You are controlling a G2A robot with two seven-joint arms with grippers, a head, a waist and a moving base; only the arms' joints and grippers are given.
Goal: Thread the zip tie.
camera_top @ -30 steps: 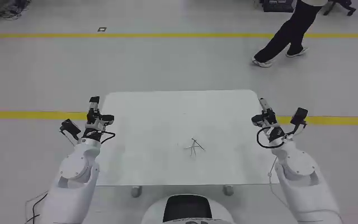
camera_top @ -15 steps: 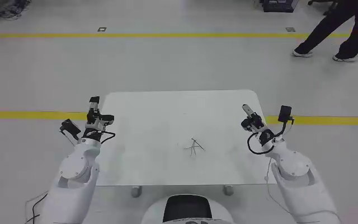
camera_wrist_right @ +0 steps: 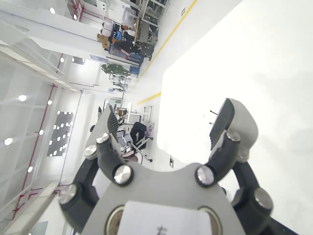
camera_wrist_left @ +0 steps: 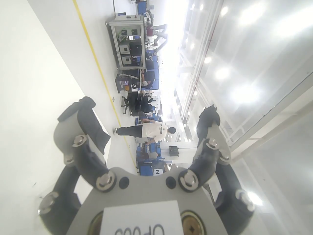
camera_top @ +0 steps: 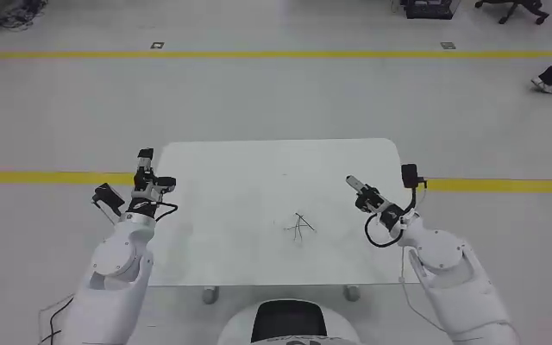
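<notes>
- The zip tie (camera_top: 299, 227) is seen lying flat on the table (camera_top: 259, 168), inward of the right gripper (camera_top: 353, 183) and slightly nearer the robot. Its thin strands cross, so a single long axis cannot be told.
- The right gripper's fingers are spread apart and empty; this arm is judged the nearer.
- The left gripper (camera_top: 145, 157), likewise spread and empty, is placed at the table's opposite side edge, well apart from the tie.
- The path from the right gripper to the tie is judged unobstructed.

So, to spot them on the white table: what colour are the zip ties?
The zip ties are black, clearest in the top view.
</notes>
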